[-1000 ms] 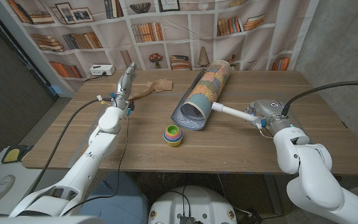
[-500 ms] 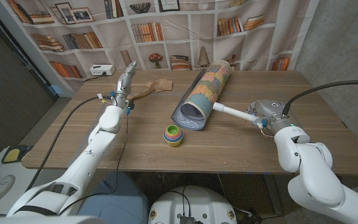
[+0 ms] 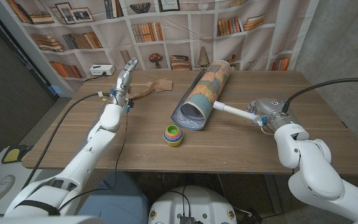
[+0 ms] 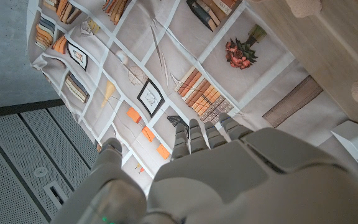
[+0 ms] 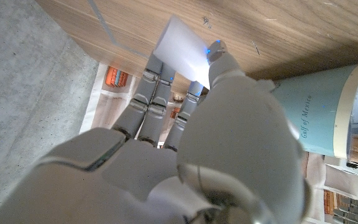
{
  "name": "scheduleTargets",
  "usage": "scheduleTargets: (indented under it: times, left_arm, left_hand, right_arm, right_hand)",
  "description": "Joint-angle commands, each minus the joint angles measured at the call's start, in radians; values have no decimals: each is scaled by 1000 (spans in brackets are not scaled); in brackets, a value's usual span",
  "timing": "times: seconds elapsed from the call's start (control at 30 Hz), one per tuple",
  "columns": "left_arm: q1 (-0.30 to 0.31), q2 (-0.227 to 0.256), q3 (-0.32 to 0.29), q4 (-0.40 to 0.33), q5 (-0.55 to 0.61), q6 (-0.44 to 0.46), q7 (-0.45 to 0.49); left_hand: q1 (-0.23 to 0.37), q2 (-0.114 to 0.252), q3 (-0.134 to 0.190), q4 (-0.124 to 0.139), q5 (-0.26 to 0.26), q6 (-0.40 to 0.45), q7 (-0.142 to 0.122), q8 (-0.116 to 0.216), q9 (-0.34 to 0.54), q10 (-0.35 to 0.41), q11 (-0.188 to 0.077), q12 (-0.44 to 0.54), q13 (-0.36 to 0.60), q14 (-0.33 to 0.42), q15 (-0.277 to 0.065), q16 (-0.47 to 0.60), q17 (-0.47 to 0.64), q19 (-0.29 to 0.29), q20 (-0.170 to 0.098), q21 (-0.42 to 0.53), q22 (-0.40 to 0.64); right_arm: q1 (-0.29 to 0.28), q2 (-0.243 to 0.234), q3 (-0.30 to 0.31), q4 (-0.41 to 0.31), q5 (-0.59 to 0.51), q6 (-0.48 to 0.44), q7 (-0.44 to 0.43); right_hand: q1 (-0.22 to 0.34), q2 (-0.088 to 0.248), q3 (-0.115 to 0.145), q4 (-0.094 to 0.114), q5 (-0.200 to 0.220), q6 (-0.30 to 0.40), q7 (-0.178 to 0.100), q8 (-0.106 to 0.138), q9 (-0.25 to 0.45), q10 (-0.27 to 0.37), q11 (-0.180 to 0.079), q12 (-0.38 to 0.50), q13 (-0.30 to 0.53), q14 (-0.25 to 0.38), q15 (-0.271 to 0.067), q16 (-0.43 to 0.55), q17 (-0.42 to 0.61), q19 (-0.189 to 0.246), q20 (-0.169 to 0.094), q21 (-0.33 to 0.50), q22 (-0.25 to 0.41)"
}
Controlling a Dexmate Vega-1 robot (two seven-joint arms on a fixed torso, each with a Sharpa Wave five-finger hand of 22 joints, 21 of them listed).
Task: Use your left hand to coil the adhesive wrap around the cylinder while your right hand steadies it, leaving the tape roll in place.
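Observation:
The cylinder (image 3: 202,93), a wide tube printed with a pale map pattern, lies slanted at the table's middle with its open end toward me. My right hand (image 3: 265,112) sits just right of it and grips a slim white tube (image 3: 234,112) whose far end touches the cylinder's side. In the right wrist view the fingers (image 5: 157,87) close on that white tube (image 5: 182,46) beside the cylinder (image 5: 316,118). My left hand (image 3: 126,78) is raised at the far left, fingers straight and holding nothing, well away from the cylinder. The left wrist view shows the same hand (image 4: 216,162) with its fingers extended.
A crumpled tan sheet (image 3: 152,88) lies just right of the left hand. A stack of coloured cups (image 3: 173,134) stands in front of the cylinder's open end. A white power box (image 3: 101,70) sits at the far left edge. A bookshelf backdrop hangs behind the table.
The left hand has lifted slightly toward the far edge. The right hand, the white tube and the cylinder have stayed put.

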Motion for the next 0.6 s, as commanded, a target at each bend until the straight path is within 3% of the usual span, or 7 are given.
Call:
scheduleTargets:
  times: [0.03, 0.6]
  left_arm:
    - [-41, 7, 11, 52, 53, -41, 44]
    - [-80, 20, 33, 117, 151, -114, 136]
  left_hand:
    - [18, 3, 10, -9, -1, 3, -3, 1, 2, 8, -2, 1, 5, -4, -7, 2, 3, 1, -2, 5, 3]
    - [76, 12, 36, -38, -3, 10, -6, 6, 2, 20, -6, 4, 4, -3, -11, 3, 2, 5, -3, 7, 2]
  right_arm:
    - [36, -25, -22, 5, 32, -11, -7]
    - [83, -43, -59, 4, 27, -19, 19]
  right_hand:
    - [40, 48, 11, 0, 8, 14, -1, -6, 6, 55, -43, 1, 2, 126, -271, -4, 5, -5, -97, 10, 1]
    - [39, 47, 12, 0, 9, 17, -2, -11, 7, 58, -43, -1, 4, 133, -271, -16, 17, -13, -97, 32, -6]
